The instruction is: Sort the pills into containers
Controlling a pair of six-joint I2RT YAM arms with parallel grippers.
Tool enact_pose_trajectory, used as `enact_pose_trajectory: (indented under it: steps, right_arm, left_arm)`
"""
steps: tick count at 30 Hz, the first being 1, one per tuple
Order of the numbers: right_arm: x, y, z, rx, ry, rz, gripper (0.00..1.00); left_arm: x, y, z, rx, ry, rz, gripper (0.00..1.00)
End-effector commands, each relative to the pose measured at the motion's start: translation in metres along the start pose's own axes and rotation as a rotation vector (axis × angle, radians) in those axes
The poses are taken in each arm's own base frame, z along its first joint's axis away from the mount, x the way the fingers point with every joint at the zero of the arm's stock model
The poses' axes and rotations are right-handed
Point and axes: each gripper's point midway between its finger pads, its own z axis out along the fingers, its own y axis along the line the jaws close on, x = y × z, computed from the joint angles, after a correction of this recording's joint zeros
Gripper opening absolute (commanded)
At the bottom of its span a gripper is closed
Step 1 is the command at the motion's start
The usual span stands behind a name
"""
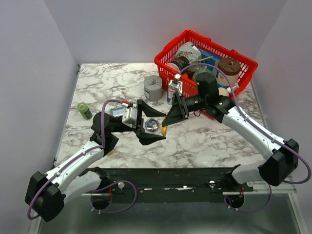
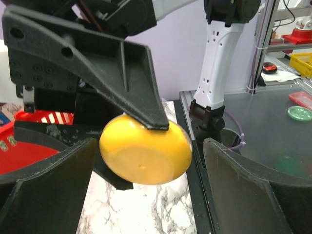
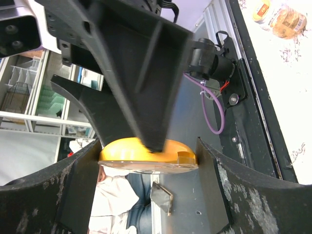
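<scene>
My right gripper [image 1: 166, 124] is shut on the translucent orange dish [image 1: 164, 130] and holds it tilted high above the marble table [image 1: 204, 141]. In the right wrist view the orange dish [image 3: 146, 155] spans the gap between both fingers of the right gripper [image 3: 148, 146]. My left gripper [image 1: 162, 126] is open wide, facing the right one. The silvery dish [image 1: 152, 126] lies on the table far below its fingers. In the left wrist view the orange dish [image 2: 146, 156] hangs in front of the left gripper [image 2: 149, 146], pinched by the right gripper's black fingers [image 2: 122, 73]. Small orange and tan things [image 3: 285, 19] lie on the table.
A red wire basket [image 1: 243, 61] full of jars stands at the back right. A grey squat cylinder [image 1: 153, 87] and a white bottle [image 1: 171, 92] stand behind the grippers. A green bottle [image 1: 84, 110] lies at the left, a blue-white pack [image 1: 117, 111] beside the left wrist.
</scene>
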Motion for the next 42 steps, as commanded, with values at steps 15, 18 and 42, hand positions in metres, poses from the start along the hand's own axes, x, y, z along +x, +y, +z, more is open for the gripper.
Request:
enact_pose_trajectory:
  steps: [15,18,42]
  right_arm:
    - [0.003,0.014,0.001,-0.044,0.036,-0.029,0.63]
    - [0.003,0.013,0.001,-0.042,0.036,-0.028,0.63]
    - [-0.009,0.017,-0.001,-0.026,0.007,-0.094,1.0]
  left_arm:
    - [-0.008,-0.003,0.006,0.08,-0.001,0.019,0.82]
    - [-0.007,-0.004,0.006,0.085,0.002,0.005,0.73]
    - [-0.007,0.001,-0.002,-0.038,-0.005,-0.032,0.27]
